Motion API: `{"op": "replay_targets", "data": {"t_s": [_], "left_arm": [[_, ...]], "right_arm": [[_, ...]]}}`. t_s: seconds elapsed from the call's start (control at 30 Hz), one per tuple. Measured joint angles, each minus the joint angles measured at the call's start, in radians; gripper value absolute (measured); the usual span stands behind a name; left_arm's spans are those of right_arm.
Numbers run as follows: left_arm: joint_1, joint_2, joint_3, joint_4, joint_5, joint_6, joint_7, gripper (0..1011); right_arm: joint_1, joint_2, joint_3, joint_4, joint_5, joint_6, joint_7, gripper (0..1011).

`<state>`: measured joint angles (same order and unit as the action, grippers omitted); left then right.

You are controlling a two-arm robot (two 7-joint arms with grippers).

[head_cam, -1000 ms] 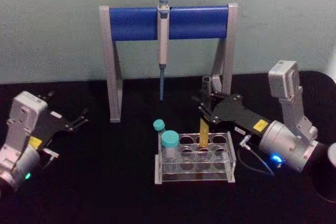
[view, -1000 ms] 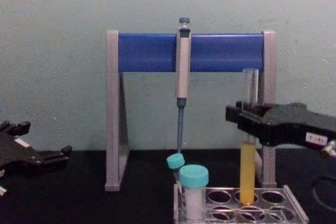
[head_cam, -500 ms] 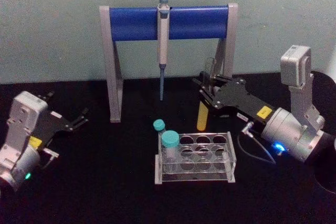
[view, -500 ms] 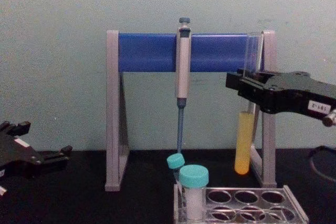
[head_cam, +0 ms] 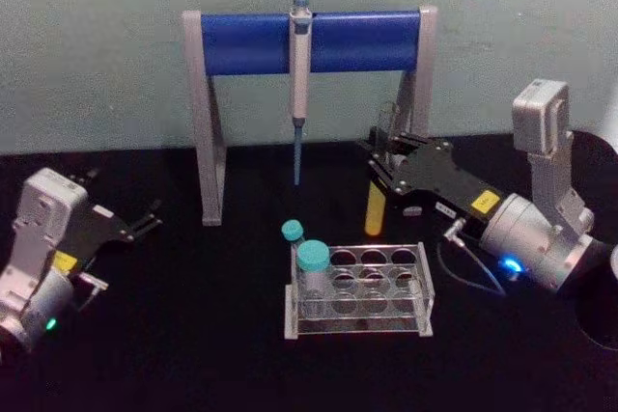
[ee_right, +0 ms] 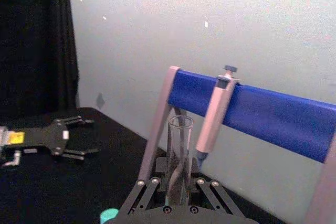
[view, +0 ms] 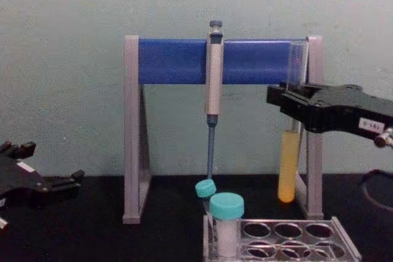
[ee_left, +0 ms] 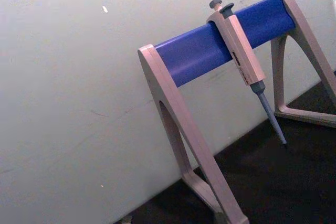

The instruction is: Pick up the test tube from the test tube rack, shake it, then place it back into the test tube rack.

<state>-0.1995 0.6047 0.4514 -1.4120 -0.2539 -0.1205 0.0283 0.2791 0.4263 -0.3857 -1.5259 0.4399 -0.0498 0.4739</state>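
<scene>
The test tube (head_cam: 375, 211), clear glass with yellow-orange liquid in its lower part, hangs upright in the air above the test tube rack (head_cam: 359, 328). My right gripper (head_cam: 383, 163) is shut on the tube's upper half. In the chest view the test tube (view: 287, 167) has its bottom well above the rack (view: 347, 245), in front of the stand's right leg, and the right gripper (view: 293, 106) holds it. In the right wrist view the tube (ee_right: 178, 156) rises between the fingers. My left gripper (head_cam: 152, 217) rests open at the far left, low over the table.
A grey-and-blue pipette stand (head_cam: 309, 41) spans the back, with a pipette (head_cam: 299, 84) hanging at its middle. Two teal-capped vials (head_cam: 312, 260) stand at the rack's left end. The stand's right leg (view: 314, 151) is close behind the tube. A pale wall closes off the back.
The right gripper has lifted the test tube out of its rack hole, straight up. The left arm has stayed still.
</scene>
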Motion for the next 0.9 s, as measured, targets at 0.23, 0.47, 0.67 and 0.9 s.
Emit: {"op": "replay_targets", "data": {"t_s": [0.23,0.47,0.67,0.9], "left_arm": [[0.0,0.0,0.0,0.0,0.0,0.0,0.0,1010],[0.0,0.0,0.0,0.0,0.0,0.0,0.0,1010],[0.0,0.0,0.0,0.0,0.0,0.0,0.0,1010],[0.0,0.0,0.0,0.0,0.0,0.0,0.0,1010]], "right_arm": [[-0.032,0.021,0.023,-0.035,-0.017,0.007,-0.027,229],[-0.091,0.049,0.048,-0.101,-0.012,0.038,-0.039,229],[-0.125,0.066,0.051,-0.145,0.022,0.066,-0.014,229],[-0.115,0.061,0.023,-0.149,0.05,0.069,0.019,229]]}}
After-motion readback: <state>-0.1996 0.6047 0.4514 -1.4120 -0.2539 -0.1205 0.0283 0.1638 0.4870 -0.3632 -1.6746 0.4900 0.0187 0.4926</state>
